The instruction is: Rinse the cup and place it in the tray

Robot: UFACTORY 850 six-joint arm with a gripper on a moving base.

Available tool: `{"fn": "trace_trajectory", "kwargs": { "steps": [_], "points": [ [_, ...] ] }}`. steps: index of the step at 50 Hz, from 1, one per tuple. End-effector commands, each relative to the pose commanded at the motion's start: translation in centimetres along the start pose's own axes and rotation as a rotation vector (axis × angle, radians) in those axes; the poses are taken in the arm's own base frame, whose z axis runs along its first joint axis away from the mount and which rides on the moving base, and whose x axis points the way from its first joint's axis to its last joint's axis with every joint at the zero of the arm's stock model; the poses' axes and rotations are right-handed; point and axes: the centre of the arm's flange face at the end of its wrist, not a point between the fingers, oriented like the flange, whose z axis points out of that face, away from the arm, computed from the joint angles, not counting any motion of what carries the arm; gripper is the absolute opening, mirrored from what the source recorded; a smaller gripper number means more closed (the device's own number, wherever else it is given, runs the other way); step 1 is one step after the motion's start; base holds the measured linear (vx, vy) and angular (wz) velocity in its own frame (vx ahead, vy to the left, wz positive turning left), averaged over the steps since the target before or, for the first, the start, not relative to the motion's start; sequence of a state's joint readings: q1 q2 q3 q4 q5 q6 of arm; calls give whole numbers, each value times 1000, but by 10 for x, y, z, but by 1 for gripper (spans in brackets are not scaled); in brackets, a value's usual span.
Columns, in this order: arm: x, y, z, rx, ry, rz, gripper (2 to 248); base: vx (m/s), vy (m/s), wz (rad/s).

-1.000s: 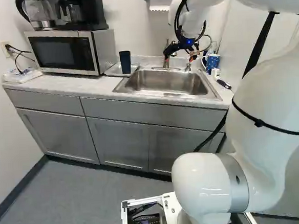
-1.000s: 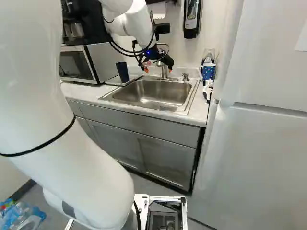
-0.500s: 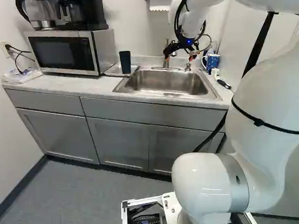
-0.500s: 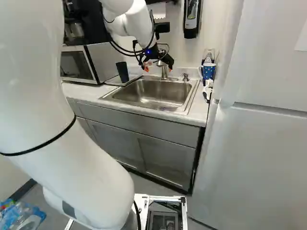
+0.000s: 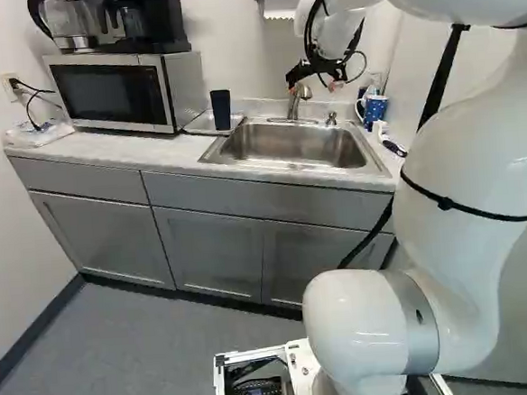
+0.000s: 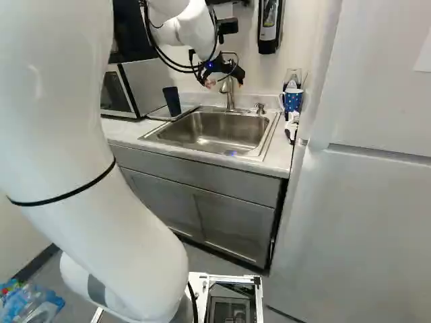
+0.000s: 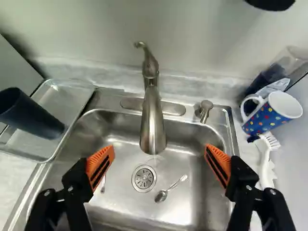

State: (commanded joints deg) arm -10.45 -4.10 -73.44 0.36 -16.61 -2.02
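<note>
Above the sink, my gripper (image 5: 313, 86) hangs near the faucet. In the wrist view the gripper (image 7: 160, 160) stands wide open, its orange pads apart over the basin and nothing held. A dark blue cup (image 5: 221, 110) stands upright in the metal tray (image 7: 67, 102), between microwave and sink; the cup (image 7: 32, 115) is well to one side of the fingers in the wrist view. The faucet (image 7: 152, 118) reaches out over the steel sink (image 6: 209, 131), ahead of the fingers. No water stream shows under its spout.
A spoon (image 7: 162, 195) lies in the basin near the drain. A dotted blue mug (image 7: 269, 115), a clear container (image 7: 288, 62) and a white brush (image 7: 265, 159) are on the sink's other side. The microwave (image 5: 111, 92) and refrigerator (image 6: 370, 202) flank the area; a soap dispenser (image 6: 269, 23) hangs on the wall.
The gripper has risen a little above the sink, showing more of the faucet in the base views. My arm's large links have shifted slightly. Cup, tray and base have not moved.
</note>
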Motion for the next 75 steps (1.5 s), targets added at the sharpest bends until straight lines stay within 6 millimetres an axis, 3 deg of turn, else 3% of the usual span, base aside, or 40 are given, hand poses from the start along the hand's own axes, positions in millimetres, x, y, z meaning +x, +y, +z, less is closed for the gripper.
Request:
{"fn": "trace_trajectory", "kwargs": {
  "steps": [34, 75],
  "points": [
    [78, -26, 17, 32, 267, -23, 247, 0, 0, 0],
    [112, -83, 63, 103, 335, -60, 247, 0, 0, 0]
  ]
}}
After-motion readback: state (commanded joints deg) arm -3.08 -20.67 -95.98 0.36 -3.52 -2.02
